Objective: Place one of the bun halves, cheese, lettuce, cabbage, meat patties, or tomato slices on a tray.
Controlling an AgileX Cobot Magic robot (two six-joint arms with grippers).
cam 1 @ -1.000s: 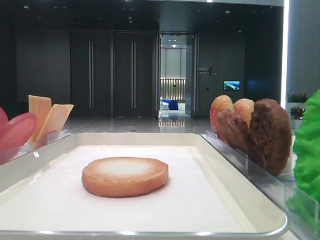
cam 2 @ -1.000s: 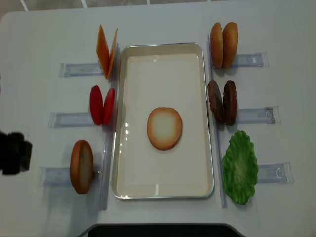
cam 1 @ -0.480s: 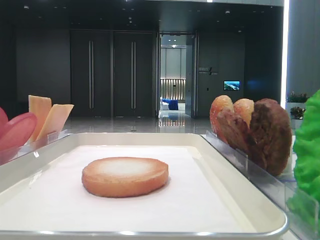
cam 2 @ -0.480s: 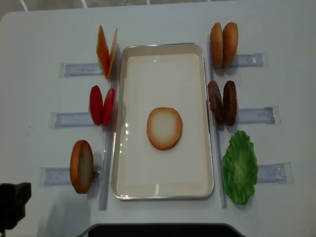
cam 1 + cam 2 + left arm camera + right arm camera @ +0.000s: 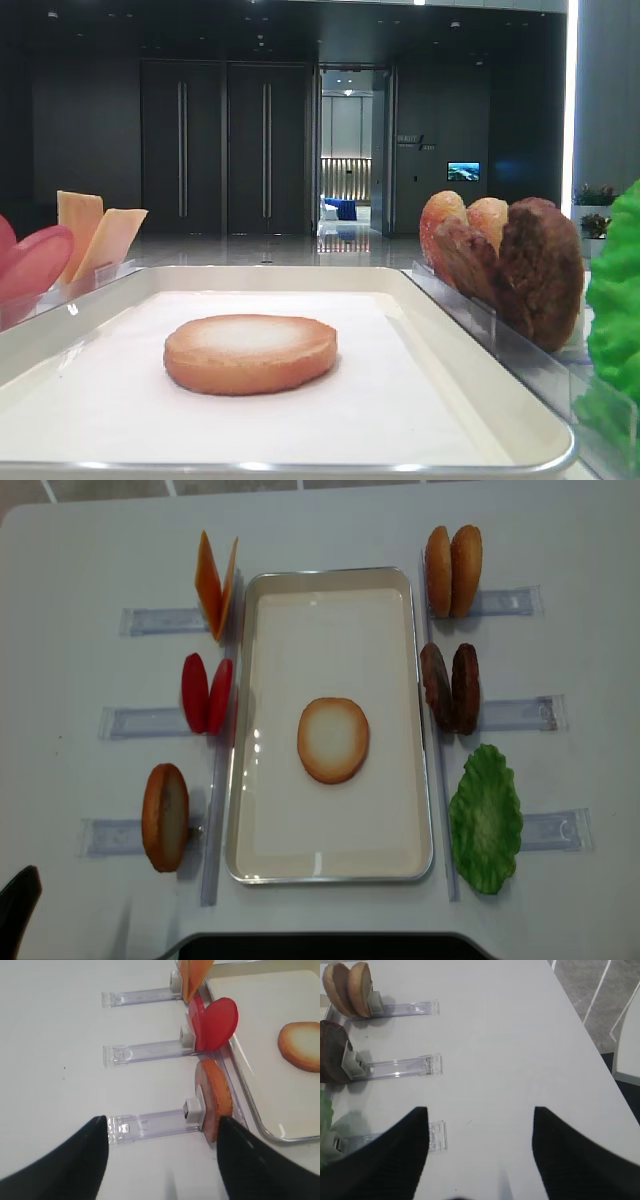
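One bun half (image 5: 333,740) lies flat, pale face up, near the middle of the tray (image 5: 330,870), on the white liner. One more bun (image 5: 165,817) stands on edge in the clear holder (image 5: 120,836) left of the tray's near corner, and two buns (image 5: 452,571) stand side by side in the far right holder, so four bun halves in all. Two cheese slices (image 5: 215,585) lean together at far left, two tomato slices (image 5: 206,693) stand in the middle left holder, two patties (image 5: 450,687) stand in the middle right holder, one lettuce leaf (image 5: 486,818) sits near right, all on the white table (image 5: 80,550). Six clear holders counted, three each side. Left gripper (image 5: 162,1160) hangs well above the table left of the tray, pulled back toward the near edge, only a dark corner of it shows in the overhead view; fingers (image 5: 65,1160) spread wide, nothing between them, the near left bun just ahead of it. Right gripper (image 5: 480,1150) hovers over bare table right of the holders, fingers (image 5: 580,1155) also wide apart and holding nothing
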